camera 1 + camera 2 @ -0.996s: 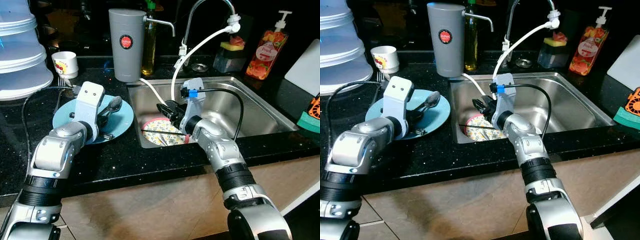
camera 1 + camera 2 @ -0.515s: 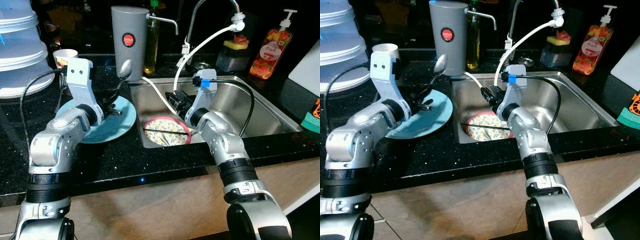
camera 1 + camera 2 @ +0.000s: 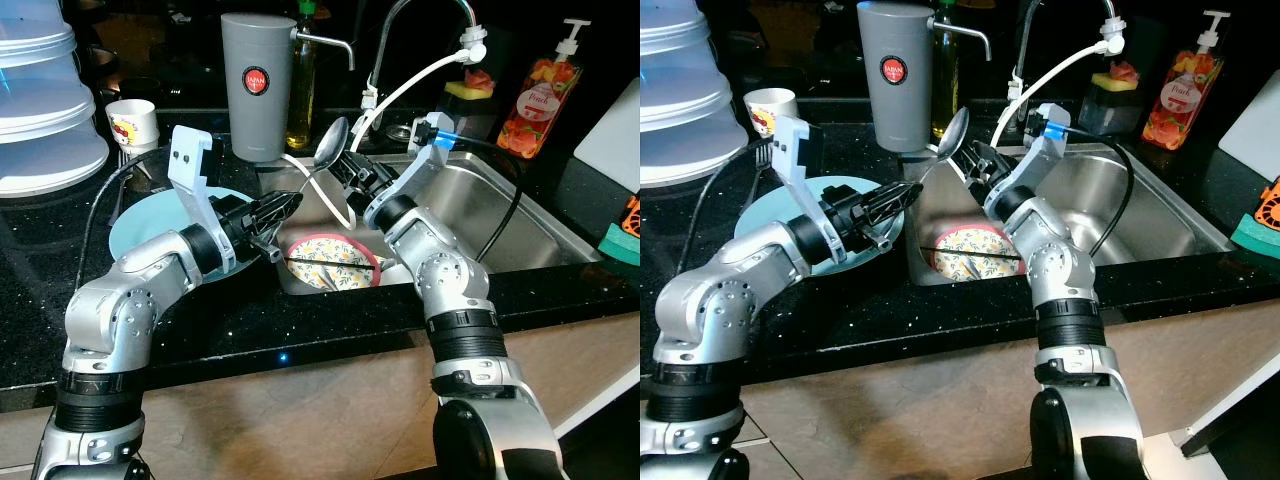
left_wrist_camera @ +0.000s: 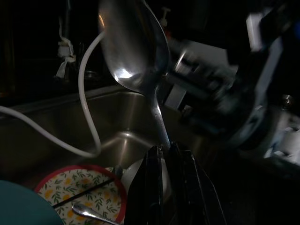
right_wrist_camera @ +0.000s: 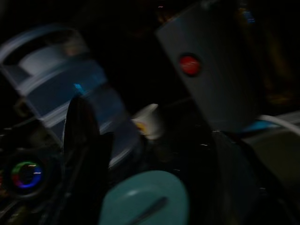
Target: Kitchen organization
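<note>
My left gripper [image 3: 284, 206] is shut on the handle of a silver spoon [image 3: 330, 145] and holds it up, bowl topmost, over the left edge of the sink [image 3: 500, 215]. The left wrist view has the spoon [image 4: 136, 51] rising from the shut fingers [image 4: 154, 183]. My right gripper [image 3: 354, 172] hovers right beside the spoon's bowl, and its fingers [image 5: 82, 136] stand wide apart in the right wrist view, holding nothing. A red-rimmed flowery plate [image 3: 333, 262] lies in the sink with a thin black stick across it. A teal plate [image 3: 135, 220] sits on the black counter.
A grey canister [image 3: 258, 85], an oil bottle [image 3: 298, 95] and a white cup [image 3: 131, 125] stand at the back. Stacked white containers [image 3: 45, 110] fill the far left. The faucet [image 3: 400, 30] with its white hose [image 3: 400, 90] arches over the sink. An orange soap bottle [image 3: 540, 95] stands at the right.
My left gripper lifted the spoon off the teal plate and carried it right, over the sink's edge. My right gripper rose out of the sink to the spoon's bowl.
</note>
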Tool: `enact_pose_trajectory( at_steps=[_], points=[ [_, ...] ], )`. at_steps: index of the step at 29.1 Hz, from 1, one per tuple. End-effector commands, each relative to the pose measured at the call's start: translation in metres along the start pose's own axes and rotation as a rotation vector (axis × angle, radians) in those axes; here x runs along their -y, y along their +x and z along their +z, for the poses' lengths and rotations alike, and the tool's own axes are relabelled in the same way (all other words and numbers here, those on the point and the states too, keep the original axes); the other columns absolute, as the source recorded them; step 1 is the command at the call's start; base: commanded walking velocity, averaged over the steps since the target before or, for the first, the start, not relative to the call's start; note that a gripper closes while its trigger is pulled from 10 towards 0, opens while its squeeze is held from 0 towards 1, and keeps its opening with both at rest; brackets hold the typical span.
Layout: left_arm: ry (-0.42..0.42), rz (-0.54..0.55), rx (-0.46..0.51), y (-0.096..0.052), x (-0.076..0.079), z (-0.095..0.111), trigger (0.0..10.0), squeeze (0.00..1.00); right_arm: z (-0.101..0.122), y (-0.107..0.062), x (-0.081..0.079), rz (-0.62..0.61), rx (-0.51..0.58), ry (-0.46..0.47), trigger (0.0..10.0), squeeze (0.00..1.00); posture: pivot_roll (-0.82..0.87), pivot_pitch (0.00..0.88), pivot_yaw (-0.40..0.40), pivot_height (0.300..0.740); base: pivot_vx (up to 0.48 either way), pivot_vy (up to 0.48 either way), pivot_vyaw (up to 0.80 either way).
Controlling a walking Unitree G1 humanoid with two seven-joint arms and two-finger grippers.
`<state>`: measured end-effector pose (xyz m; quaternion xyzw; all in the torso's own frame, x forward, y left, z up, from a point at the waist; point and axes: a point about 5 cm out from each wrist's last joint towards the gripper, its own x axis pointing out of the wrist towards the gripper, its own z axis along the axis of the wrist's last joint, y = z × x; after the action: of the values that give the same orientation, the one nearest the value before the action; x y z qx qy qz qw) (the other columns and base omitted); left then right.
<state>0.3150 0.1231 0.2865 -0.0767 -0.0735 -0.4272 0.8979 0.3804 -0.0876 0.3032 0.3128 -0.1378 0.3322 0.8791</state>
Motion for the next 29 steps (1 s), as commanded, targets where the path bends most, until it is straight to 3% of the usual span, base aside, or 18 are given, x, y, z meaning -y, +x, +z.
enact_pose_trajectory(
  at_steps=[1,2,4,13,14,16,18,19,20,21,29],
  points=[
    [0.012,0.011,-0.02,0.0,-0.002,-0.002,0.0,0.0,0.007,0.002,-0.009,0.06,0.017,0.039,10.0,0.64,-0.04,0.099,-0.046,0.74,0.0,0.0,0.0],
    [0.017,0.015,-0.017,0.0,-0.003,-0.002,0.0,0.0,0.008,0.002,-0.015,0.098,0.008,0.05,10.0,0.0,-0.04,0.098,-0.043,0.74,0.0,0.0,0.0],
    [0.021,0.045,0.01,0.0,-0.006,0.002,0.0,0.0,0.005,0.001,-0.023,0.149,-0.019,0.05,10.0,0.0,-0.05,0.099,-0.043,0.74,0.0,0.0,0.0],
    [0.035,0.084,0.027,-0.003,-0.013,0.005,0.0,0.0,0.002,-0.003,-0.026,0.177,-0.059,0.035,10.0,0.0,-0.04,0.099,-0.044,0.74,0.0,0.0,0.0],
    [0.045,0.081,0.017,-0.003,-0.014,0.004,0.0,0.0,0.001,-0.005,-0.027,0.184,-0.083,0.028,10.0,1.0,-0.05,0.098,-0.044,0.74,0.0,0.0,0.0],
    [0.053,0.077,0.008,-0.004,-0.014,0.003,0.0,0.0,-0.001,-0.007,-0.028,0.186,-0.109,0.013,10.0,1.0,-0.05,0.099,-0.043,0.74,0.0,0.0,0.0],
    [0.054,0.066,0.006,-0.003,-0.013,0.003,0.0,0.0,-0.006,-0.008,-0.028,0.189,-0.152,-0.058,10.0,1.0,-0.05,0.1,-0.043,0.74,0.0,0.0,0.0],
    [0.058,0.055,0.002,-0.003,-0.012,0.002,0.0,0.0,-0.01,-0.008,-0.028,0.187,-0.176,-0.098,10.0,0.55,-0.05,0.1,-0.043,0.74,0.0,0.0,0.0],
    [0.06,0.048,-0.001,-0.002,-0.011,0.002,0.0,0.0,-0.012,-0.009,-0.028,0.186,-0.189,-0.121,10.0,0.55,-0.05,0.1,-0.043,0.74,0.0,0.0,0.0],
    [0.061,0.031,-0.007,-0.002,-0.008,0.001,0.0,0.0,-0.015,-0.008,-0.028,0.182,-0.2,-0.145,10.0,0.0,-0.05,0.1,-0.043,0.74,0.0,0.0,0.0],
    [0.078,-0.104,-0.067,0.004,0.014,-0.009,0.0,0.0,-0.025,-0.008,-0.029,0.177,-0.241,-0.194,10.0,0.0,-0.05,0.101,-0.047,0.74,0.0,0.0,0.0]
  ],
)
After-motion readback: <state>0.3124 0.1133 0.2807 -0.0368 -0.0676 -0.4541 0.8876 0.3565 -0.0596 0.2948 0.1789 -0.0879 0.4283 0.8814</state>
